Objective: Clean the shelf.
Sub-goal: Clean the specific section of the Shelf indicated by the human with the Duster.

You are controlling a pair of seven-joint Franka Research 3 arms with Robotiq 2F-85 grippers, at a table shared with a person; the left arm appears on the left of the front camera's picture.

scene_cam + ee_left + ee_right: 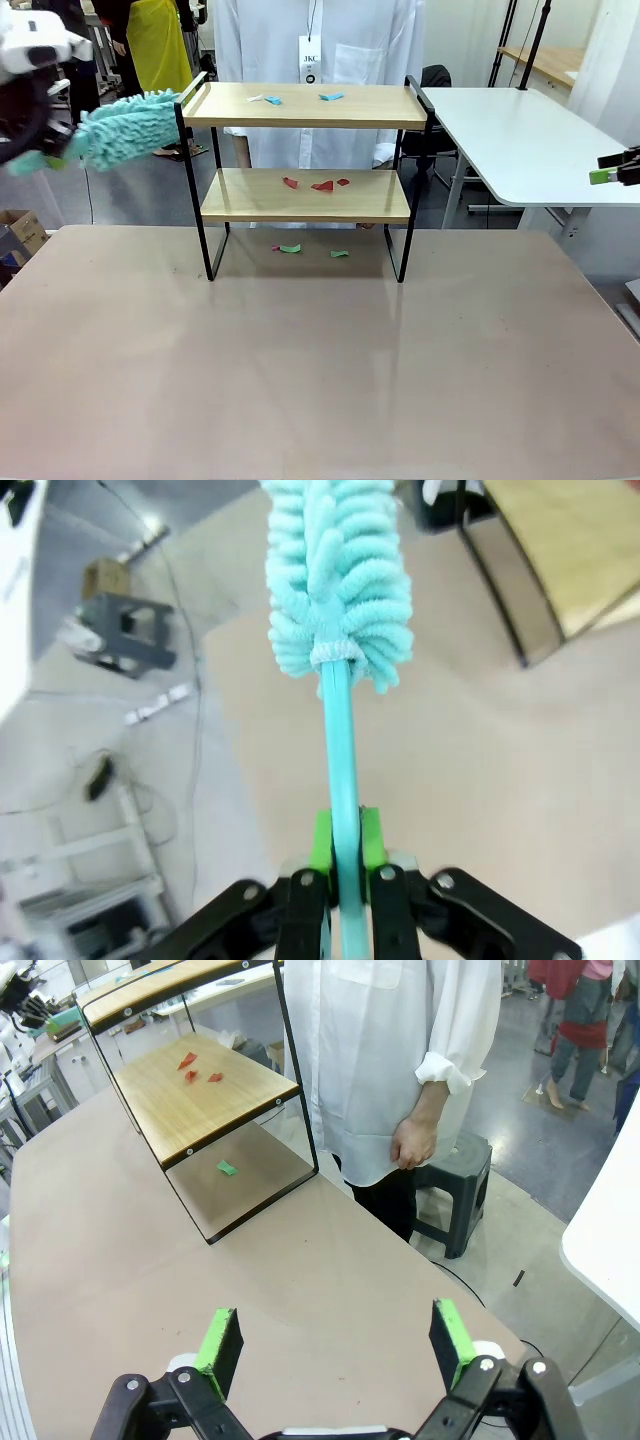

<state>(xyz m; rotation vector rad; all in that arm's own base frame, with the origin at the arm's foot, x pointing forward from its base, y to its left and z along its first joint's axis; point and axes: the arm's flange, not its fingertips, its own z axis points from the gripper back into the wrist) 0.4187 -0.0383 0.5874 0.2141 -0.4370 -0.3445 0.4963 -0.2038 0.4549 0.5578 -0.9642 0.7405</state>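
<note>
The shelf [305,106] stands mid-table, two light wooden boards in a black frame. Blue and white paper scraps [272,100] lie on its top board, and red scraps [322,185] lie on the lower one. My left gripper [45,152] is up at the far left, shut on the handle [340,760] of a teal fluffy duster. The duster head [130,130] reaches to the shelf's top left rail. In the left wrist view the left gripper [345,845] has its green pads clamped on the handle. My right gripper [335,1345] stands open and empty at the table's right side, away from the shelf [200,1090].
Green and pink scraps [290,248] lie on the tan table [320,380] under the shelf. A person in a white coat [320,50] stands right behind the shelf, one hand [412,1145] hanging down. A white table [530,140] is at the back right, and a grey stool [455,1190] stands beside the person.
</note>
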